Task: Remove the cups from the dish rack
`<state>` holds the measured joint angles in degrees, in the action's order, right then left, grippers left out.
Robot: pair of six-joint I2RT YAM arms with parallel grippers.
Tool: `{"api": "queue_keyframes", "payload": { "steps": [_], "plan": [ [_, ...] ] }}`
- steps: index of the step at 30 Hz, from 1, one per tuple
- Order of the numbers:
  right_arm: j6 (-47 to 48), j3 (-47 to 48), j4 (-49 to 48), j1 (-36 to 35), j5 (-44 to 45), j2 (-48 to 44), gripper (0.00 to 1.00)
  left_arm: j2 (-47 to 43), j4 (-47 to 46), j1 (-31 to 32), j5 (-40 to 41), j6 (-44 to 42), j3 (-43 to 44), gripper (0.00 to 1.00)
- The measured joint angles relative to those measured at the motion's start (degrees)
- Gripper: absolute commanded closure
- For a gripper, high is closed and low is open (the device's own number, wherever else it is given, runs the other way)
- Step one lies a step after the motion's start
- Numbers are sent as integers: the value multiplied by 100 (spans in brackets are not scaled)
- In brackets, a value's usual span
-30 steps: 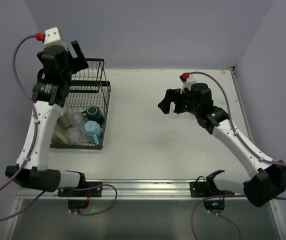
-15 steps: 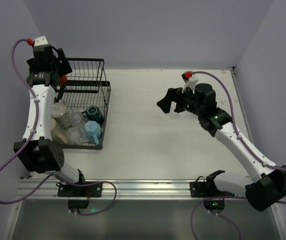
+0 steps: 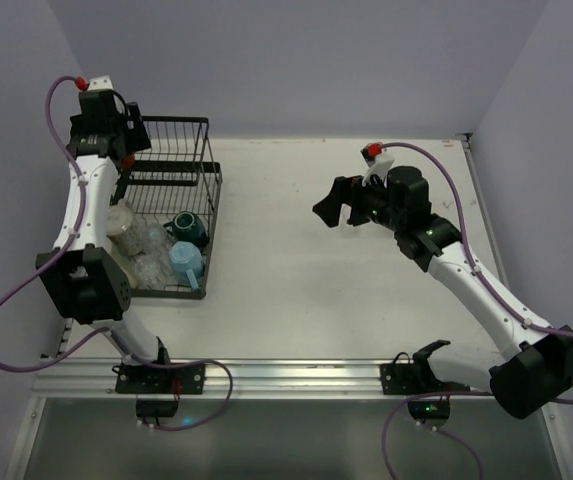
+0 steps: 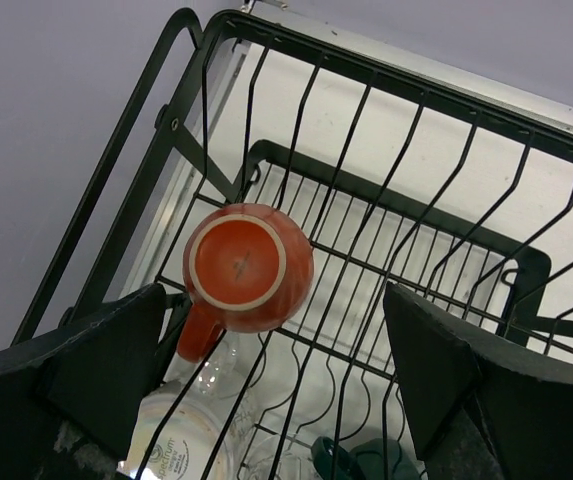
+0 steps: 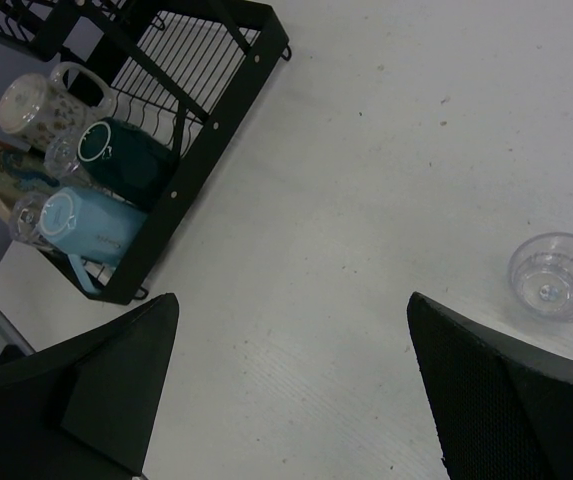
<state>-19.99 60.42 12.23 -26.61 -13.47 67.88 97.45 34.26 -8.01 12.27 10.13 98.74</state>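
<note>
The cups [image 3: 161,255] lie in the black wire dish rack [image 3: 209,165] at the upper left of the top view, a teal mug [image 3: 188,228] and a light blue mug [image 3: 186,262] among them. 1 orange mug [image 4: 249,265] sits upside down left of centre in the left wrist view. The left gripper [image 4: 274,320] has its fingers wide apart, holding nothing. The right gripper [image 5: 291,310], fingers also apart, hovers over the table [image 3: 306,290].

The rack [image 3: 176,121] stands at the left, with a teal mug [image 3: 187,228] and a light blue mug [image 3: 184,260] inside. The left gripper [image 3: 126,135] hangs over its upper left corner; the right gripper [image 3: 329,205] is at centre right.
</note>
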Motion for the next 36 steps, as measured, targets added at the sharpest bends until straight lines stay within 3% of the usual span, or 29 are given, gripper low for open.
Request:
{"api": "queue_keyframes", "payload": {
  "steps": [10, 15, 26, 32, 36],
  "plan": [
    [0, 0, -4, 0, -81, 0, 1, 422, -76, -22, 46, -232, 48, 7],
    [0, 0, -4, 0, -107, 4, 1, 487, -107, -24, 61, -243, 48, 17],
    [-15, 0, -7, 0, -125, 52, 1, 435, -398, -59, -35, -212, -122, 79],
    [-39, 0, -4, -2, -157, 118, 1, 352, -455, -61, -192, -81, -192, 97],
    [-55, 0, -15, -31, -232, 142, 1, 282, -450, -61, -358, 76, -192, 100]
  ]
}}
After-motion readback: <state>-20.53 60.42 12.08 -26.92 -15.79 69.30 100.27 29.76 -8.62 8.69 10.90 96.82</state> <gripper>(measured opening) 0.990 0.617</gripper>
